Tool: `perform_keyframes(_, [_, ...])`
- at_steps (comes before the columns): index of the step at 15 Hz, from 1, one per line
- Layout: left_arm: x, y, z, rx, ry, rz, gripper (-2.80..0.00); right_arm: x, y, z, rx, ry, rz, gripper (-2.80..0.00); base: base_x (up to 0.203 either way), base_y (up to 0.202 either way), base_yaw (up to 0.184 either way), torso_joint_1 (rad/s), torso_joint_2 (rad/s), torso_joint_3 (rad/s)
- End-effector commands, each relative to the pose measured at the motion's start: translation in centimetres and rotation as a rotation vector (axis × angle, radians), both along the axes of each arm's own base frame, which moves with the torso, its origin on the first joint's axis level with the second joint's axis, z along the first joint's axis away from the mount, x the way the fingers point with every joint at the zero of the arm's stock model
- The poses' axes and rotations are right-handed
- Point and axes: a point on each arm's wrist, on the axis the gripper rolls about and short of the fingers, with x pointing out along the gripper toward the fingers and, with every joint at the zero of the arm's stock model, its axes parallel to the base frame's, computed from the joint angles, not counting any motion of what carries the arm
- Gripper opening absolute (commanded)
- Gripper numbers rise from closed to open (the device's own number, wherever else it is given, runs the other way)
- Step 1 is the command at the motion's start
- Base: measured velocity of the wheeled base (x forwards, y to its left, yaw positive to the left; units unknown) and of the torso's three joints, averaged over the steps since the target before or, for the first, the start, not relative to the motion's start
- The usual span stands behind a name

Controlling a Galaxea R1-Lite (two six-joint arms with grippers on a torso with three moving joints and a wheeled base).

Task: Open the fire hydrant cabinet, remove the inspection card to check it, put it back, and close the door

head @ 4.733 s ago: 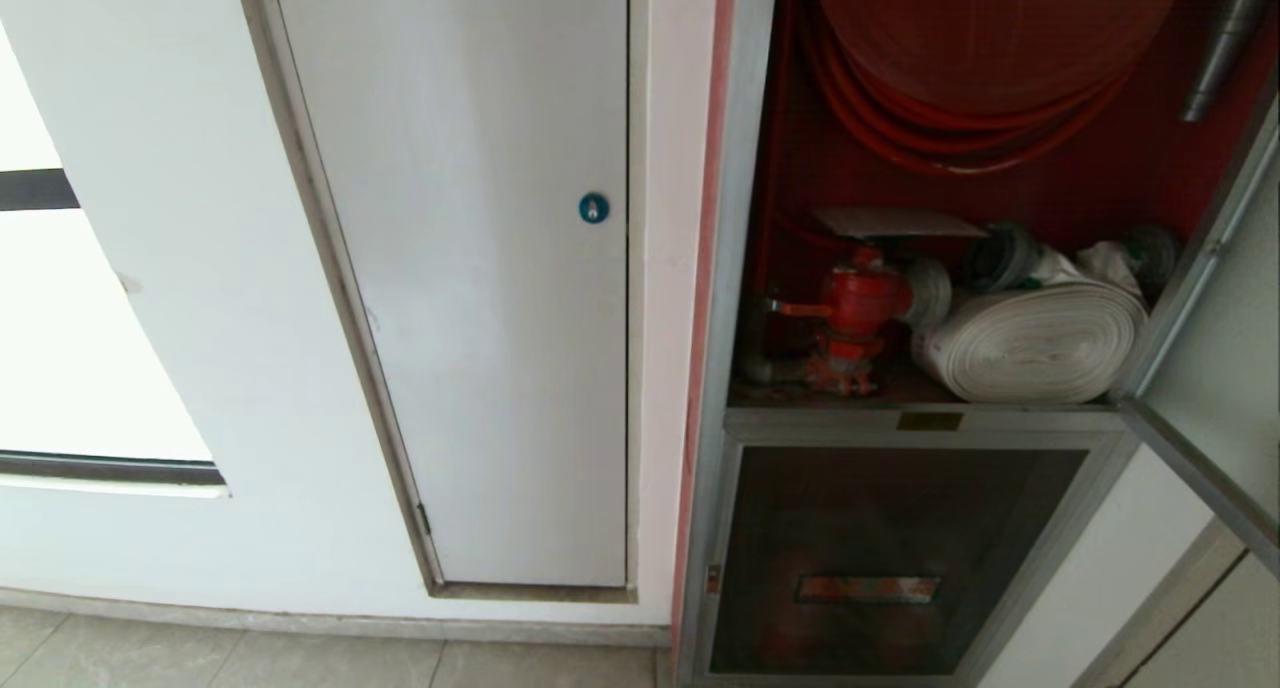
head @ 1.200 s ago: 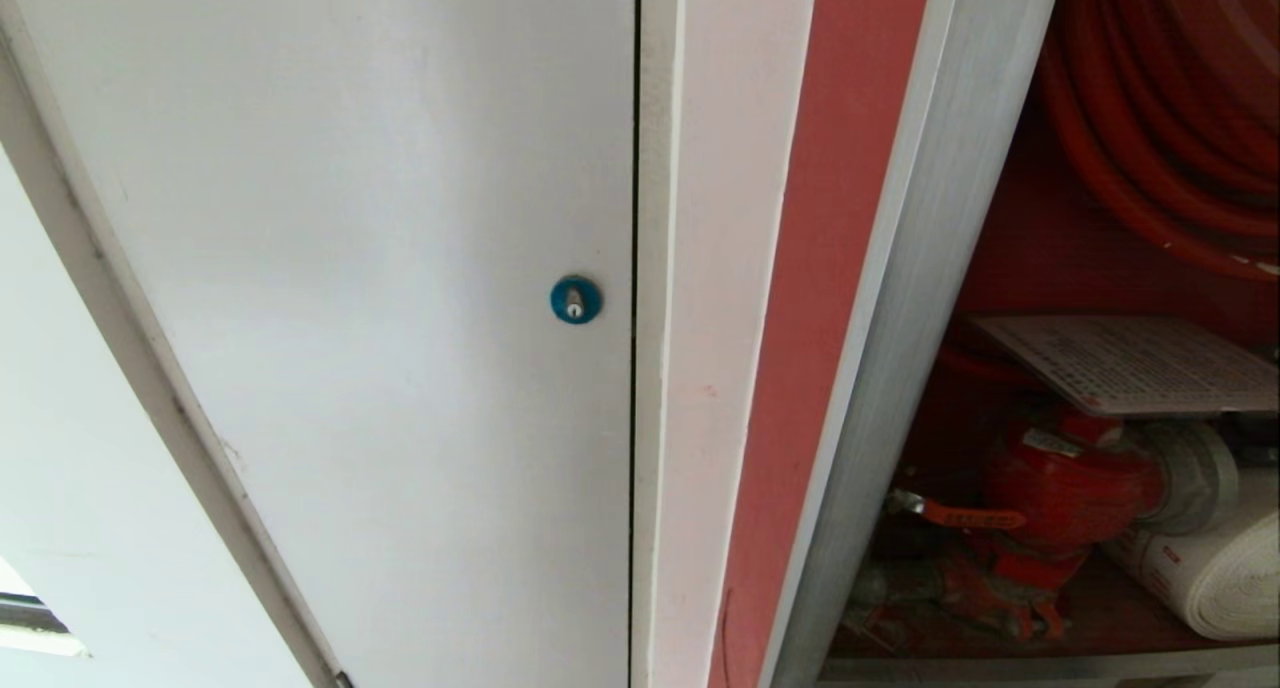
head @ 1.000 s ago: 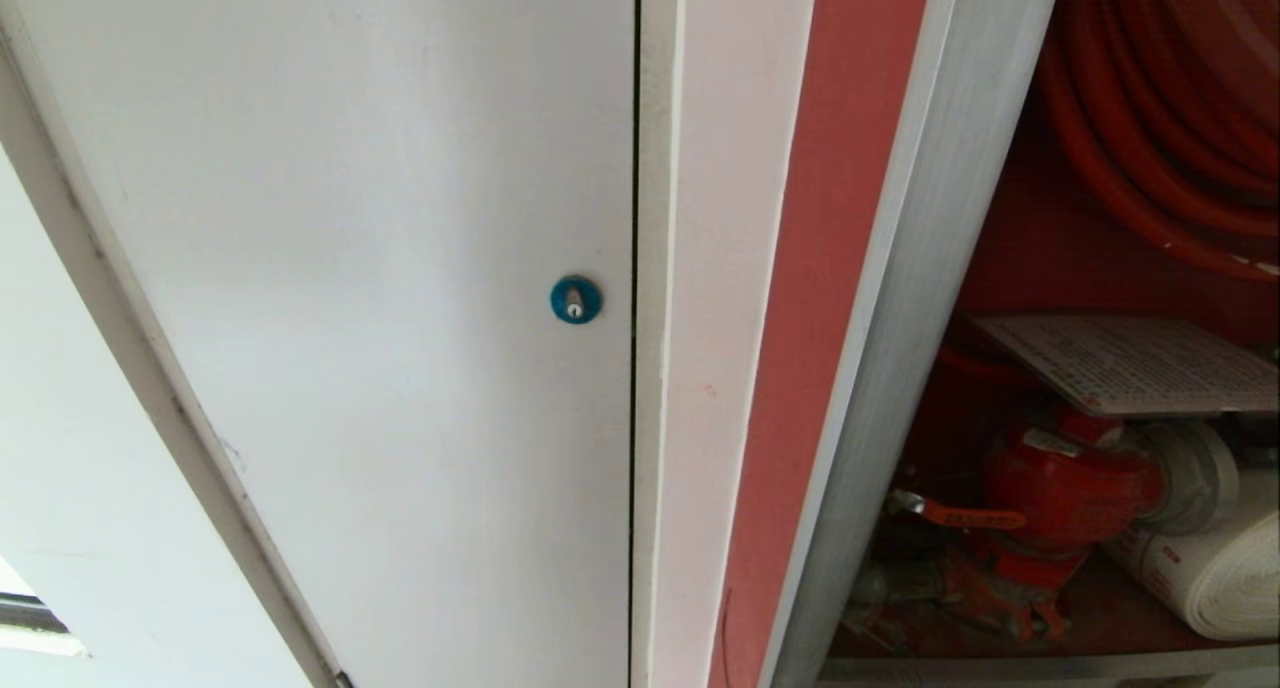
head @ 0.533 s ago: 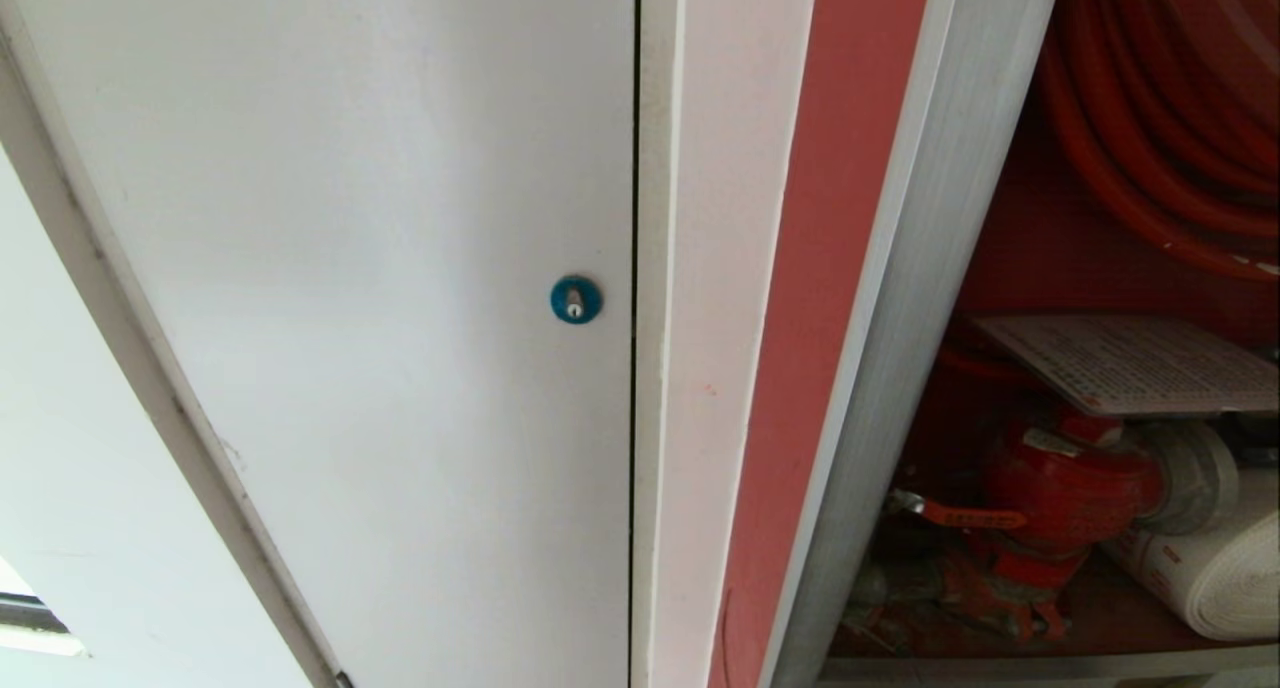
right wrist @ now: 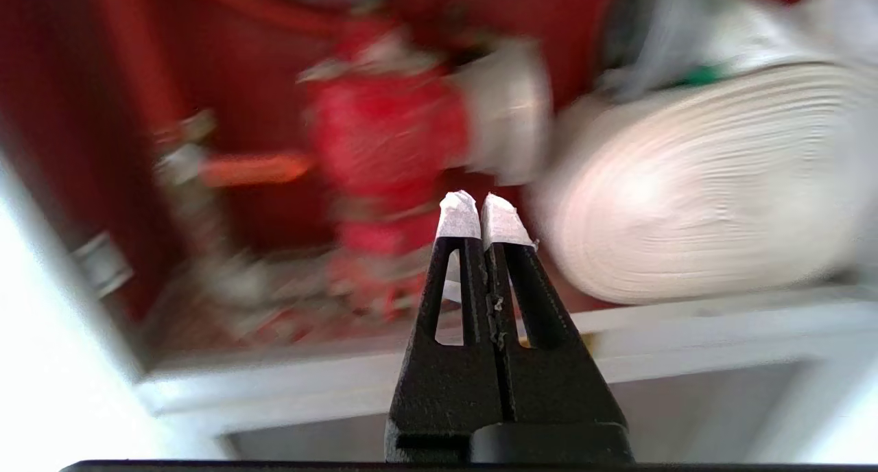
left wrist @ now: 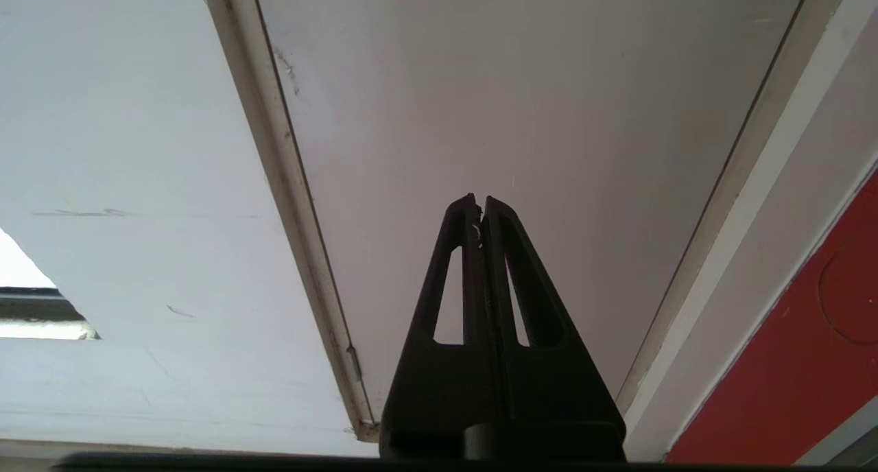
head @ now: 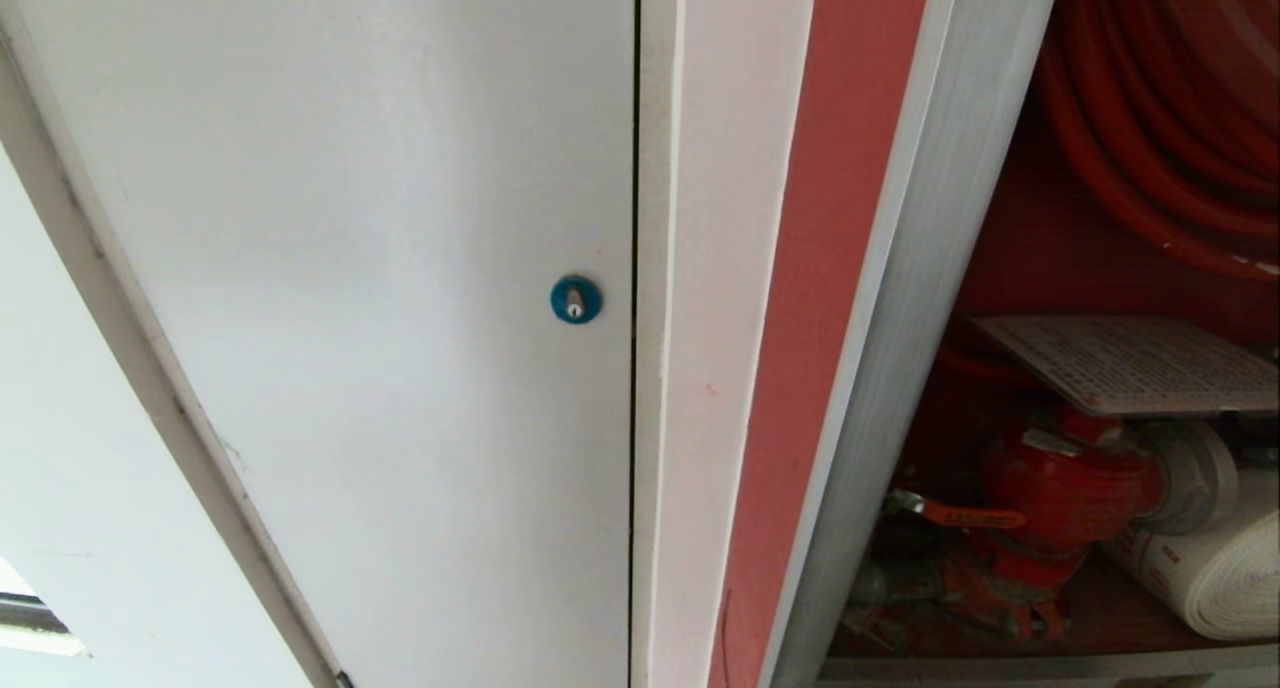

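Currently the fire hydrant cabinet (head: pixel 900 298) stands open at the right of the head view, its brushed-aluminium frame upright beside a red strip and a white wall edge. Inside, the inspection card (head: pixel 1130 363) lies flat on top of the red valve (head: pixel 1070 488), print side up, roughly level. White rolled hose (head: pixel 1200 573) sits on the cabinet shelf just right of the valve, touching its pale coupling. Red hose reel (head: pixel 1160 118) hangs above, coils visible at upper right. The glass door is not visible in any view.

Left of the cabinet: white door (head: pixel 380 298) with blue lock (head: pixel 576 299), closed.

Right gripper (right wrist: pixel 483 215): fingers pressed together, white-padded tips, nothing between them. In its wrist view it points into the cabinet, toward the valve (right wrist: pixel 391 136) and the rolled hose (right wrist: pixel 699 184), above the shelf edge; clear of both. That view is motion-blurred.

Left gripper (left wrist: pixel 480 208): fingers clenched together, empty, parked facing the white door (left wrist: pixel 514 115) near its frame; a patch of red shows at one edge of that view.

Neither arm appears in the head view.
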Motion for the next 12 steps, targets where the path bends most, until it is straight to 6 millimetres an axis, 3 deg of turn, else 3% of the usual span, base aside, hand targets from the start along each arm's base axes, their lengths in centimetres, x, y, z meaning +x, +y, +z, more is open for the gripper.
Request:
perform_keyframes(1, [0.0,0.0,-0.1,0.000,0.002,0.000,-2.80,1.4,-0.2,1.7,0.002,0.077,-0.071,-2.80,0.000,0.000,0.000,0.000,0.00,0.000])
perform_keyframes(4, [0.0,0.0,-0.1,0.000,0.002,0.000,-2.80,3.7,-0.5,4.7,-0.026,0.140,-0.252,-2.80,0.000,0.000,0.000,0.000,0.00,0.000])
perform_keyframes(8, [0.0,0.0,-0.1,0.000,0.002,0.000,-2.80,6.5,-0.9,6.1,-0.270,0.306,-0.420,-2.80,0.000,0.000,0.000,0.000,0.00,0.000])
perform_keyframes(10, [0.0,0.0,-0.1,0.000,0.002,0.000,-2.80,7.0,-0.9,7.8,-0.319,0.320,-0.442,-2.80,0.000,0.000,0.000,0.000,0.00,0.000])
perform_keyframes(12, [0.0,0.0,-0.1,0.000,0.002,0.000,-2.80,6.7,-0.9,8.2,-0.377,0.442,-0.425,-2.80,0.000,0.000,0.000,0.000,0.00,0.000])
